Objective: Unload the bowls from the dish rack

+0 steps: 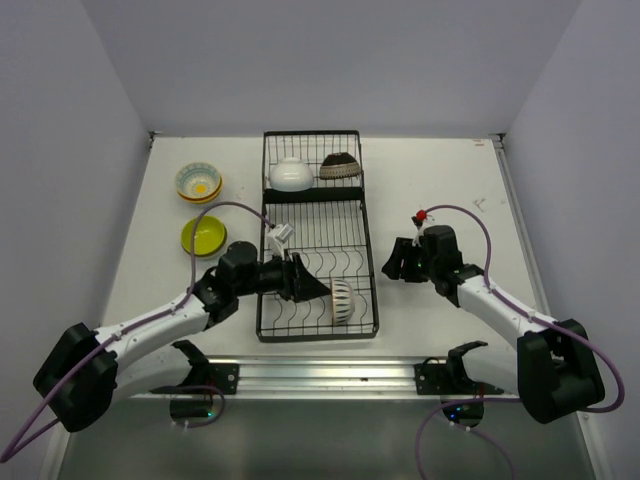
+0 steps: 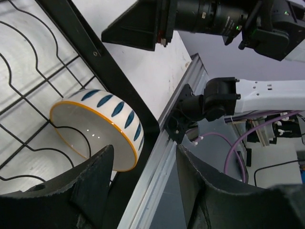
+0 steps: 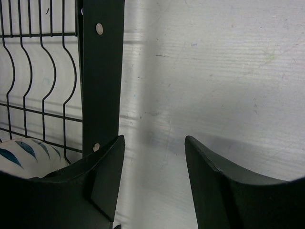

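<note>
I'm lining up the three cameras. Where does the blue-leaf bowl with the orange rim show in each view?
Top external: the blue-leaf bowl stands on edge in the near right corner of the dish rack.
Left wrist: the bowl sits left of centre, in the lower half.
Right wrist: only a sliver of the bowl shows at the bottom left.
Shared landmark: the rack's black side bar beside the bowl.

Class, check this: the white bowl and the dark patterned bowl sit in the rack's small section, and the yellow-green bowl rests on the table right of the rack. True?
One slip: the yellow-green bowl rests on the table left of the dish rack, as the top view shows. The rest stands.
</note>
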Controlling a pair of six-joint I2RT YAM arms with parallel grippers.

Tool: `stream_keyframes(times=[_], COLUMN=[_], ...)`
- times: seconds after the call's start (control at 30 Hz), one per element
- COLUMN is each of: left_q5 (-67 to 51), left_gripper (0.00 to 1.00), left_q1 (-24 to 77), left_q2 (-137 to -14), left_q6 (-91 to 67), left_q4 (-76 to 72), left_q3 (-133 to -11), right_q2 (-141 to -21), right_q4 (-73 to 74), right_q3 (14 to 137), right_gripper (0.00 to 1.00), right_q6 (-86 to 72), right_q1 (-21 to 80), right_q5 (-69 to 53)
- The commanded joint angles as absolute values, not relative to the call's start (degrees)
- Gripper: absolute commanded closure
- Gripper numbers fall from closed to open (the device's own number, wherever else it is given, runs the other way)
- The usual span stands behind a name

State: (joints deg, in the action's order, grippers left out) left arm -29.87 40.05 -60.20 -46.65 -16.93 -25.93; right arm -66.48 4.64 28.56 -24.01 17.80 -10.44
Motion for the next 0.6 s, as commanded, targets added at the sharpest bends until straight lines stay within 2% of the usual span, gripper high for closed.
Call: stream_keyframes(times=[0.0,0.2,0.57], left_q5=[-29.4,-27.9,-23.6], left_gripper=[0.41,0.41,0.41], left_q1=[42.3,45.7,52.5], left_q2=[-61.7,-64.9,-74.3], left_q6=[-49.4,-49.6,-53.5], left_q4=[-23.9,-22.8,-31.4], left_q3=[-24.9,-24.6,-24.3], right_q2=[-66.9,-67.1,-67.2], right_q4=[2.8,2.6,2.3], right_q3=[28.5,28.4,28.2], right_gripper=[0.42,0.42,0.42], right_q6=[-24.3,-24.4,-24.3], right_q1=[18.2,18.1,18.2], right_q5=[-10.3,-10.2,-10.5])
